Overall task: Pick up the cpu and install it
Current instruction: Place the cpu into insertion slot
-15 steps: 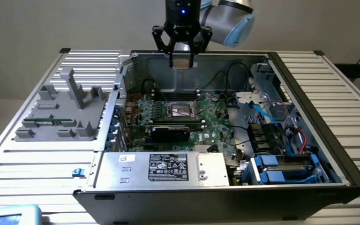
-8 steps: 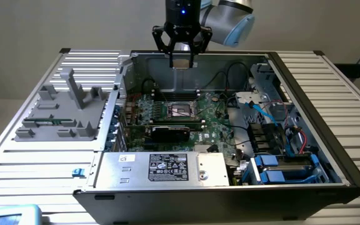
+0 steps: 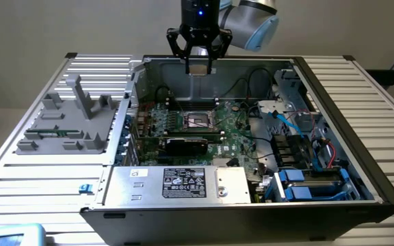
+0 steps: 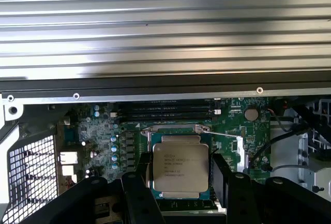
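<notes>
One cpu (image 4: 180,164), one socket (image 3: 198,120), one silver box (image 3: 176,182), one case (image 3: 159,77).

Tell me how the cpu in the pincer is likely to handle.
The cpu looks like a flat metal-topped plate, so probably stiff and light. Its smooth top and thin edges could let it slip from the pincer. Held above the open case, a drop would likely damage it.
</notes>
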`<action>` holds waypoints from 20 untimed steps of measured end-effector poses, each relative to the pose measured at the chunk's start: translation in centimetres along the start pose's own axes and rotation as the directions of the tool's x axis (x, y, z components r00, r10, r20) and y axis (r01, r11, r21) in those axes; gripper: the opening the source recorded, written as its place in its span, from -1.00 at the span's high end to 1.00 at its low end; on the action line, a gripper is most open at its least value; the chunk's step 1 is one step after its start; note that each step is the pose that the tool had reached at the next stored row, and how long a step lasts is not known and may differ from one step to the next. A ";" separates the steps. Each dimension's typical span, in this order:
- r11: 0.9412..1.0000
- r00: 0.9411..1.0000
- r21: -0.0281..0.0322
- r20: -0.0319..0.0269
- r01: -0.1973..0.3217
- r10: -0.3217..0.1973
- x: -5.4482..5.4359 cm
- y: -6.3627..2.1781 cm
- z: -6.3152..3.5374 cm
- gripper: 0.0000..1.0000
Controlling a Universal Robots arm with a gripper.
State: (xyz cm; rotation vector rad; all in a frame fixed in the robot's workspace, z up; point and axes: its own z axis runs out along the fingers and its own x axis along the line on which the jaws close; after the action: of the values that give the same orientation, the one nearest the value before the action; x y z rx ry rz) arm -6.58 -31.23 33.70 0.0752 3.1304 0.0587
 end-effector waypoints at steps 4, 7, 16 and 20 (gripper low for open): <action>0.999 0.999 0.000 0.002 -0.039 0.039 0.0 0.00 0.01 -0.11; 0.996 0.996 0.000 0.004 -0.085 0.085 0.0 0.00 0.02 -0.11; 0.973 0.973 0.001 0.009 -0.229 0.229 0.0 0.00 0.10 -0.11; 0.957 0.957 0.001 0.012 -0.291 0.291 0.0 -0.01 0.13 -0.11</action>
State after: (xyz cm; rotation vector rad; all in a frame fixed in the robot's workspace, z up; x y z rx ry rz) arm -6.58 -31.23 33.57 0.5336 3.0797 0.0562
